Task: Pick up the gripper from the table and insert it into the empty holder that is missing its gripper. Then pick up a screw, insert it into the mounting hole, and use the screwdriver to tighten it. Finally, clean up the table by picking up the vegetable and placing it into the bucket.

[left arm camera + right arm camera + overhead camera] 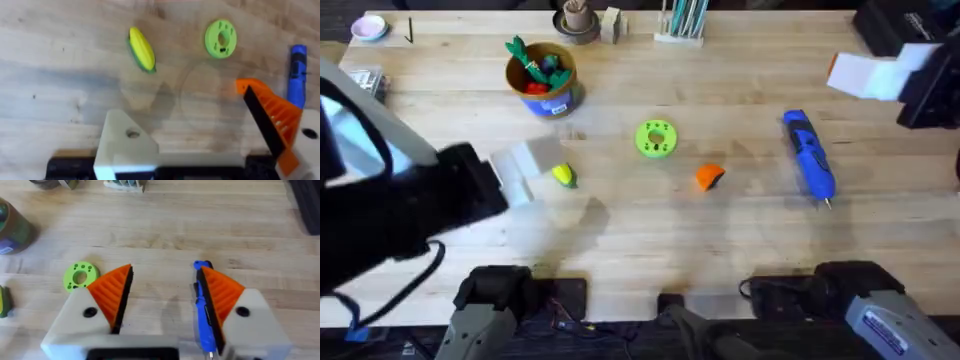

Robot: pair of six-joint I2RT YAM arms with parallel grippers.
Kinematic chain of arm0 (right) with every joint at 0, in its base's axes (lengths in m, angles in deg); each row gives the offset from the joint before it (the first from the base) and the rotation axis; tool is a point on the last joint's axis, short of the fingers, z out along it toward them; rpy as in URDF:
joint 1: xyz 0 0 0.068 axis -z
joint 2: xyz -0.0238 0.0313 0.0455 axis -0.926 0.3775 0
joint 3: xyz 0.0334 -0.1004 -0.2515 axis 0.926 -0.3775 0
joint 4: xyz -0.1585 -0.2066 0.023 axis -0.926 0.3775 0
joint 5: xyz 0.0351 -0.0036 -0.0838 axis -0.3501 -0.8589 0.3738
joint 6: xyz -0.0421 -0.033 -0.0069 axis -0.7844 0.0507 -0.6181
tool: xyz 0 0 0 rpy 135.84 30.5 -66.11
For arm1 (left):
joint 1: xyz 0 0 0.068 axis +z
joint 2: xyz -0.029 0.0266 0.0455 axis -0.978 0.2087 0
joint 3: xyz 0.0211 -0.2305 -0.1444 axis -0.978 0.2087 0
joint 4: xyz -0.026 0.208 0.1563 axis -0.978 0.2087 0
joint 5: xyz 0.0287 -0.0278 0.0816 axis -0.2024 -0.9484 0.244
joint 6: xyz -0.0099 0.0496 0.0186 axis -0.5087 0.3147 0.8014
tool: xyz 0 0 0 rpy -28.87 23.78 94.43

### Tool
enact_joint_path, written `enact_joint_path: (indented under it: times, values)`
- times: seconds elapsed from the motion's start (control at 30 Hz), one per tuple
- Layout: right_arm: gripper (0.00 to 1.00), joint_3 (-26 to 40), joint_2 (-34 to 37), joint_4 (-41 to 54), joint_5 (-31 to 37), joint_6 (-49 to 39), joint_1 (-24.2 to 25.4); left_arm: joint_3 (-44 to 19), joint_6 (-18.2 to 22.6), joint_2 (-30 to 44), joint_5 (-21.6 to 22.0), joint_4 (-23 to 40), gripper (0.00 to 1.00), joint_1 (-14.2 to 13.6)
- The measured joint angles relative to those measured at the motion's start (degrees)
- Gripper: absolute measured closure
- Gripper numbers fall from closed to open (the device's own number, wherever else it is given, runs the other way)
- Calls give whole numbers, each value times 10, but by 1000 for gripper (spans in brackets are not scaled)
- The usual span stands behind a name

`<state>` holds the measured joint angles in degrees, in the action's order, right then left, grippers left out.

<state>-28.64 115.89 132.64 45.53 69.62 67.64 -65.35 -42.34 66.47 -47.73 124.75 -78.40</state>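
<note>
The small orange gripper (709, 177) lies loose mid-table. Left of it lies the yellow vegetable (563, 176) (141, 48) with its green end. The blue screwdriver (809, 155) (297, 75) (202, 310) lies to the right. My left gripper (525, 168) (185, 107) hovers open just left of the vegetable. One of its fingers is the bare white holder (127, 145) with its dark mounting hole (132, 133); the other carries an orange tip. My right gripper (865, 75) (165, 277) is open at the far right, both orange tips in place. The tan bucket (542, 77) (10, 227) stands behind the vegetable.
A green disc (656, 139) (220, 38) (80, 275) sits between the bucket and the orange gripper. A brown cup (576, 20) and a rack of sticks (682, 22) line the far edge. A pink dish (368, 28) sits at the far left corner.
</note>
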Motion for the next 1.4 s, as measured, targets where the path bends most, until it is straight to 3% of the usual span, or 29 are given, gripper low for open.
enact_joint_path:
  times: [0.27, 0.6, 1.0, 1.4]
  values:
    - [163, 0, 0, 0, 0, 0, 0, 0, 65, 0, 33, -163, 8, 0]
    - [163, 0, 0, 0, 0, 0, 0, 24, 114, -37, 58, -266, 7, 0]
    - [163, 0, 0, 0, 0, 0, 0, 169, 131, -173, 60, -400, 8, 0]
    - [163, 0, 0, 0, 0, 0, 0, 314, 132, -258, 53, -536, 7, 0]
